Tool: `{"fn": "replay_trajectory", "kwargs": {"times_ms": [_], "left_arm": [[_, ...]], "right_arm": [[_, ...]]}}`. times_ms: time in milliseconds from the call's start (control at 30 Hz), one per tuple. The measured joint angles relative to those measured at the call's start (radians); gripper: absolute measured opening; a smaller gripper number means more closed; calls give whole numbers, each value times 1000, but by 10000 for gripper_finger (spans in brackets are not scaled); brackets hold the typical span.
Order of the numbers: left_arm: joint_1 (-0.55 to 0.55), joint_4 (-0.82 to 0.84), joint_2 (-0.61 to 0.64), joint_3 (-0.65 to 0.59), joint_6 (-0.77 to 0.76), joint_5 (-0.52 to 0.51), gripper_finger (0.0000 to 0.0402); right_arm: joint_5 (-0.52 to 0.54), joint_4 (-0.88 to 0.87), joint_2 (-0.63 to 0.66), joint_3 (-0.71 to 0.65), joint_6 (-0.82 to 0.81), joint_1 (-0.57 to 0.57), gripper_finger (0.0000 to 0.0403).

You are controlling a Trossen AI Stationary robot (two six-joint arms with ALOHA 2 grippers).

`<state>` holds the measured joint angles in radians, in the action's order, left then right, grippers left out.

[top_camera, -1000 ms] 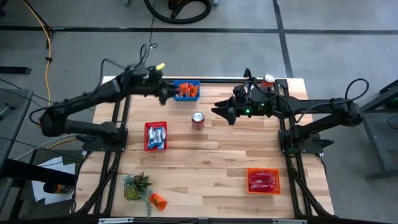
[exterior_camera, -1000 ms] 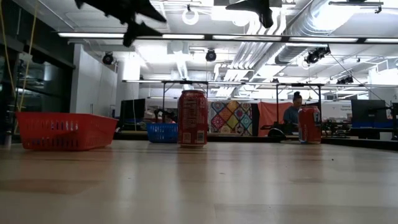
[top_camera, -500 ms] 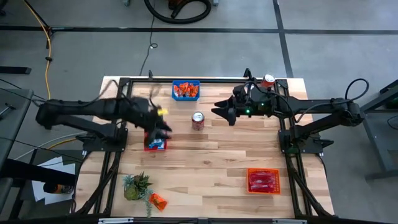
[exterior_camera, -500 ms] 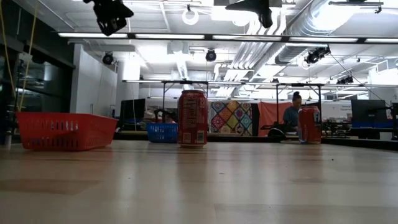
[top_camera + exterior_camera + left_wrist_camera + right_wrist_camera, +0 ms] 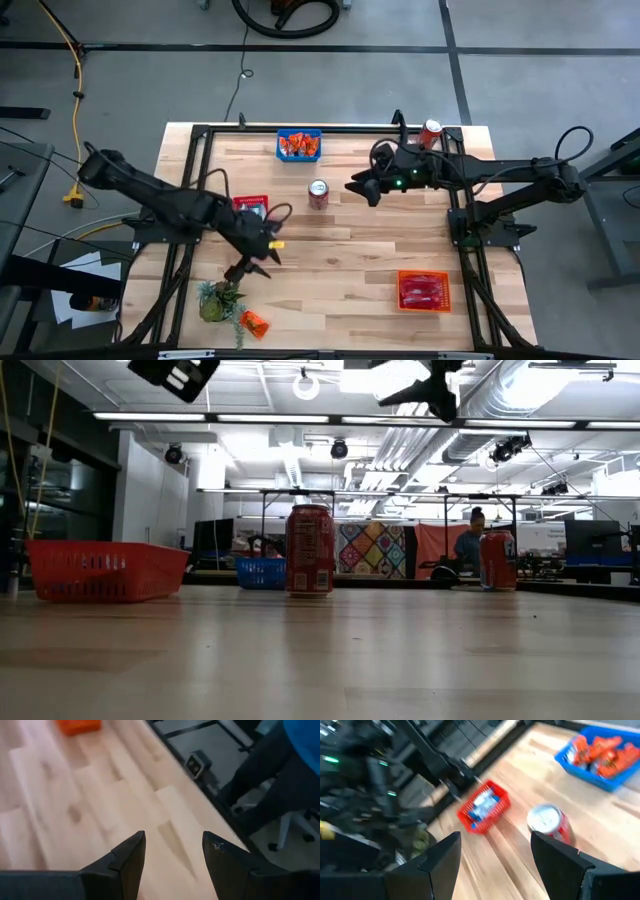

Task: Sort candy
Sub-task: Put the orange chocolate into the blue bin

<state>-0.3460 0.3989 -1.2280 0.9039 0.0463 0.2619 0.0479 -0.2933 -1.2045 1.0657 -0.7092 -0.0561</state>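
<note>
One stray orange candy packet (image 5: 254,323) lies near the table's front edge, just beside the small plant (image 5: 218,299). The rest is already grouped by colour: orange in the blue basket (image 5: 299,145), blue-and-white in the red basket (image 5: 250,205), pink-red in the orange basket (image 5: 423,290). Left gripper (image 5: 247,266) hangs near the plant, fingers apart and empty, likely headed for the stray. Right gripper (image 5: 358,187) waits spread and empty beside the can (image 5: 318,193).
</note>
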Motion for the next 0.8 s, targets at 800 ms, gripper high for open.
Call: {"fn": "replay_trajectory", "kwargs": {"times_ms": [800], "left_arm": [[-433,247,-677,629,-244,-275,184]], "right_arm": [[49,-227,0,-1,106,340,236]]}}
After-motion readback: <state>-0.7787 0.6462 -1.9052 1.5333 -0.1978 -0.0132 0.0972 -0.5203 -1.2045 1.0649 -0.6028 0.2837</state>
